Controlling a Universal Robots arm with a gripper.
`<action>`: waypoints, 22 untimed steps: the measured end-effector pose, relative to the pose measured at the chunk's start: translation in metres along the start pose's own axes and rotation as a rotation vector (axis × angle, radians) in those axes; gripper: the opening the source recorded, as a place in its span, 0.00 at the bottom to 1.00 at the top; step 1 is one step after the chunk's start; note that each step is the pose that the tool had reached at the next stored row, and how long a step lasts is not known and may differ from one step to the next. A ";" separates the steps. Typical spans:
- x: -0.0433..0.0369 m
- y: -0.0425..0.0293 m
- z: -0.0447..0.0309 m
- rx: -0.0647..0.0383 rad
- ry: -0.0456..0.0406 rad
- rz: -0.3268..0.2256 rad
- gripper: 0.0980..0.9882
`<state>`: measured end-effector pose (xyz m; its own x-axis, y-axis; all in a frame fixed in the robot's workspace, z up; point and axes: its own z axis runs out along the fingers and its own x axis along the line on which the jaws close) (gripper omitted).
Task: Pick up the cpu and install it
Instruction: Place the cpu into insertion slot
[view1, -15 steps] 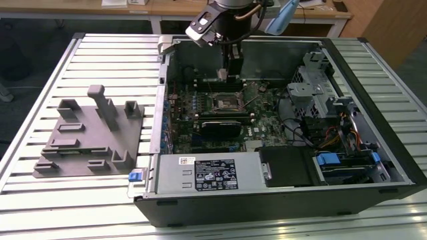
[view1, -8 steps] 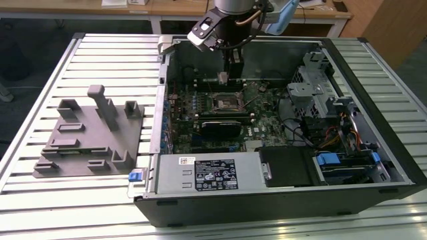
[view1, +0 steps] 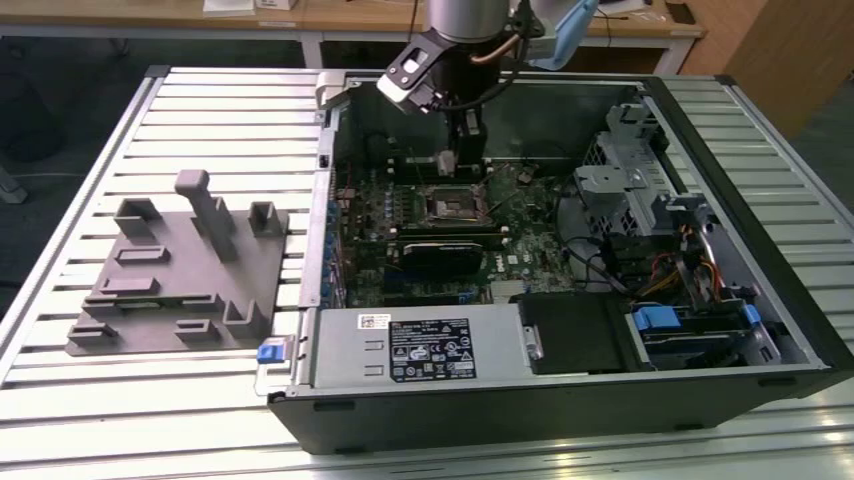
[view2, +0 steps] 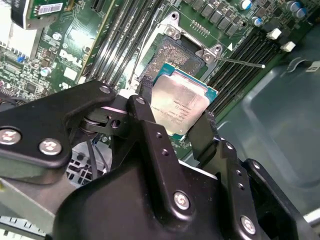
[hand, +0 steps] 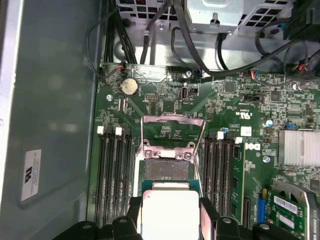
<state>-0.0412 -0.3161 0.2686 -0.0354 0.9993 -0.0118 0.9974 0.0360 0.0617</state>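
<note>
My gripper (view2: 175, 117) is shut on the cpu (view2: 179, 106), a flat square chip with a silvery top and green edge, one black finger on each side of it. In the first wrist view the cpu (hand: 170, 210) hangs just over the near edge of the open socket (hand: 166, 170), whose metal load frame (hand: 172, 132) is flipped up. In the exterior view the gripper (view1: 449, 165) reaches down inside the open computer case, right behind the socket (view1: 451, 203) on the motherboard.
The case (view1: 561, 400) lies open on a slatted metal table (view1: 200, 100). A grey moulded fixture (view1: 180, 270) sits at the exterior view's left. Memory slots (hand: 116, 175) flank the socket. Drive cages and cables (view1: 667, 240) fill the exterior view's right of the case.
</note>
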 end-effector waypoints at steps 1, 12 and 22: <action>0.0000 -0.0001 0.0017 0.000 0.0000 0.000 0.50; -0.0029 -0.0011 0.0153 0.000 0.0001 0.000 0.50; -0.0046 -0.0022 0.0324 0.000 -0.0001 0.004 0.50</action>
<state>-0.0413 -0.3211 0.2362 -0.0310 0.9995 -0.0116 0.9976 0.0317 0.0615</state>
